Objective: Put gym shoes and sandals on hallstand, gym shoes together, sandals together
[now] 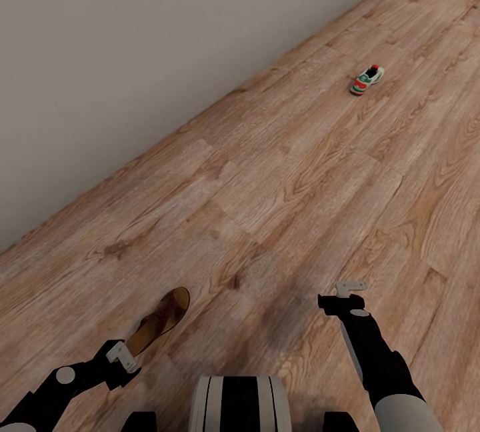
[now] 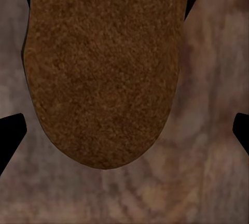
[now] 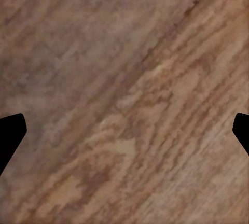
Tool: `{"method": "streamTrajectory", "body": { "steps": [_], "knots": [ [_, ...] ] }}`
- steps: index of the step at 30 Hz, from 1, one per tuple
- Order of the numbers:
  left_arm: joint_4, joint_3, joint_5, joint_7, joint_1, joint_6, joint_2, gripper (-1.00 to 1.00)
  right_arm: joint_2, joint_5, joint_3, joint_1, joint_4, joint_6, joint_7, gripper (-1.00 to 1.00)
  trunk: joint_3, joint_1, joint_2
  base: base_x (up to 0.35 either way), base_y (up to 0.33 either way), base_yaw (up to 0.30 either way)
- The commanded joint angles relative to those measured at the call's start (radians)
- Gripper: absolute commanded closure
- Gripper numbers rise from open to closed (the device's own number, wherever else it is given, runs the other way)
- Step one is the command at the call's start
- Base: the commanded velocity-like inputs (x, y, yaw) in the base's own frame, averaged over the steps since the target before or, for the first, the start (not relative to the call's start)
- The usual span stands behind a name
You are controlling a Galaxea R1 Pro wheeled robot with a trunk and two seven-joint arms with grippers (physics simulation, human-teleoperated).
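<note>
At left gripper [image 1: 122, 357]: sandal [image 1: 160, 320] not held, below open fingers, long axis running away from fingers, on floor [image 1: 280, 172]. Right gripper [image 1: 341, 297] spread open, empty. Trainer [image 1: 367, 79] far ahead, on right arm's side, so likely right's job.

Readable text: none.
No lettering, labels, brand marks or numbers legible on any surface in the three views.

Corridor floor [image 1: 300, 172]: wood plank, visible grain, matt. Sandal [image 2: 104, 68]: footbed rough, suede-like brown, matt. Wall [image 1: 133, 39]: smooth, flat grey. Gym shoe [image 1: 367, 80]: too small to tell.
</note>
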Motion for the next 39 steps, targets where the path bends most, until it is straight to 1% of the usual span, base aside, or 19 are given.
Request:
{"method": "streamTrajectory", "body": {
  "steps": [1, 6, 15, 39],
  "knots": [
    [-0.001, 0.008, -0.011, -0.005, -0.001, -0.006, -0.001, -1.00, 0.001, 0.005, -0.001, 0.000, -0.001, 0.005, 0.000, -1.00, -0.001, 0.000, 0.000, 0.000, 0.000, 0.000],
    [-0.001, 0.008, -0.011, -0.005, -0.001, -0.007, 0.000, -1.00, 0.001, 0.005, -0.001, 0.000, -0.001, 0.005, 0.000, -1.00, -0.001, 0.000, 0.000, 0.017, 0.000, 0.000],
    [0.000, 0.008, -0.011, -0.005, -0.001, -0.009, -0.003, -1.00, 0.001, 0.005, -0.001, 0.000, -0.001, 0.005, 0.000, -1.00, -0.001, 0.000, 0.000, 0.134, 0.000, 0.000],
    [0.001, 0.008, -0.010, -0.005, -0.001, -0.007, -0.006, -1.00, 0.001, 0.005, -0.001, 0.000, -0.001, 0.005, 0.000, -1.00, -0.001, 0.000, 0.000, 0.007, 0.000, 0.000]
  ]
}}
